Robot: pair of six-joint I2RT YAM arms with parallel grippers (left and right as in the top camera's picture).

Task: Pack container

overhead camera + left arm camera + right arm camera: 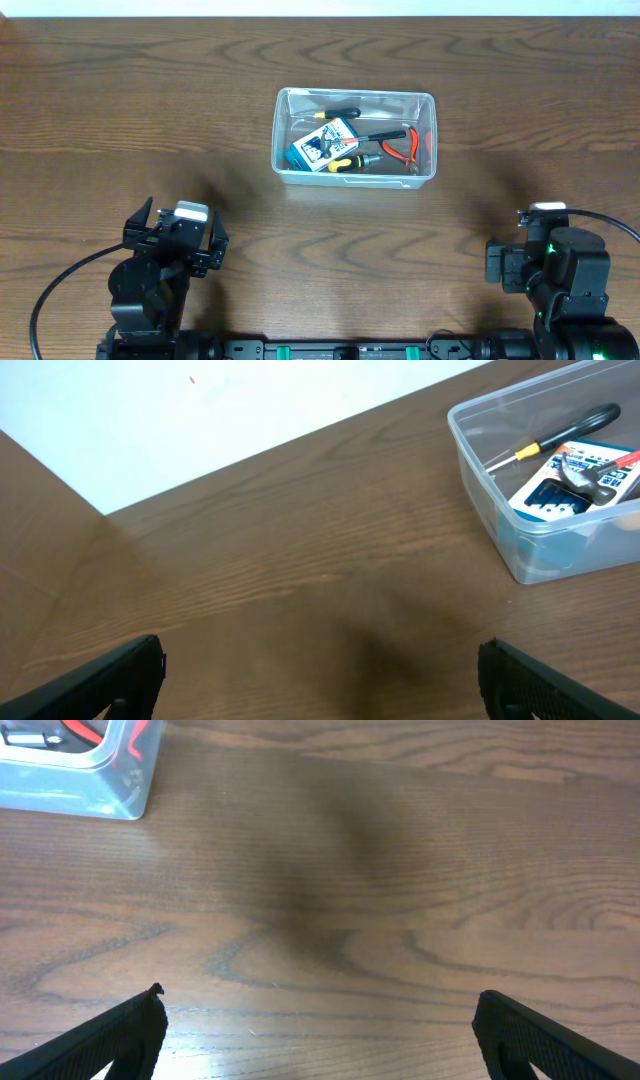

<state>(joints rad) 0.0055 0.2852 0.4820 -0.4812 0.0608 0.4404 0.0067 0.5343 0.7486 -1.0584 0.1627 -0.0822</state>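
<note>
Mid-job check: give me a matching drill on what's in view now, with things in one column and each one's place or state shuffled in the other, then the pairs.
Things
1. blue-and-white box
2. red-handled pliers
3. black-handled screwdriver
4. left gripper

Places or states
A. along the far wall of the container
B. jaws open, nothing held
C. at the container's right end
D. left of centre in the container

Pairs: 1-D, 2-C, 3-A, 4-B
</note>
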